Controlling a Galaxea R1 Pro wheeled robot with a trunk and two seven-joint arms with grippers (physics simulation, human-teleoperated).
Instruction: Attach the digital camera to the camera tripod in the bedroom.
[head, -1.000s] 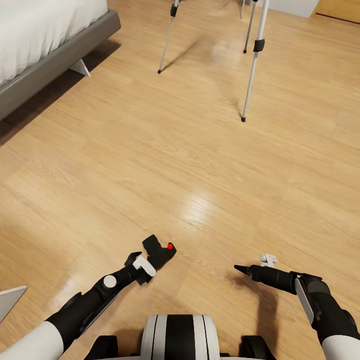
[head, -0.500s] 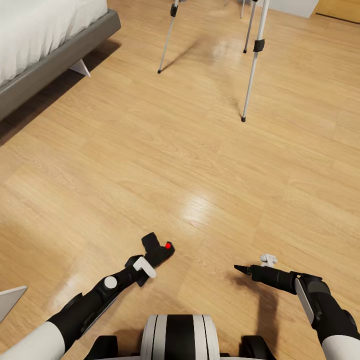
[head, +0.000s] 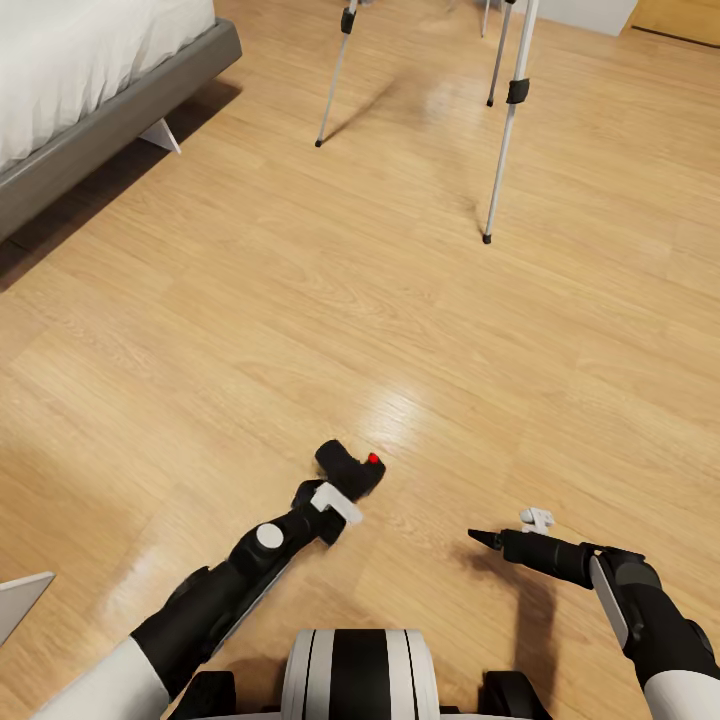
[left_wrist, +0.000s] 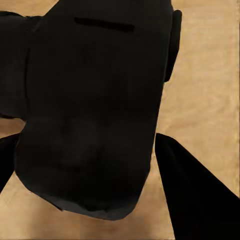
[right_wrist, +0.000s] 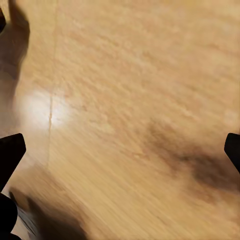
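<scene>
Bedroom, light wood floor (head: 300, 300) running across the whole head view, with a pale glare patch lying near its middle. Bed (head: 90, 90): grey frame carrying a white mattress, occupying the far left corner. Camera tripod (head: 510, 120): three silver legs with black collars and black feet, standing on the floor far ahead and slightly to the right, its top cut off by the frame edge. Left end effector (head: 345, 480): reaching forward from the black-and-white left arm and gripping the digital camera (head: 350, 468), a small black box showing a red button on top, held above the floor near the robot and well apart from the tripod. In the left wrist view the camera body (left_wrist: 95, 105) is sitting large and dark between the two black fingers (left_wrist: 195, 195), with wood floor showing behind it. Right end effector (head: 487, 540): hanging low at the right over bare floor, holding nothing, its tips drawn to one point in the head view; in the right wrist view its black fingertips (right_wrist: 10, 152) are standing wide apart at the edges, so its state cannot be told for certain.
</scene>
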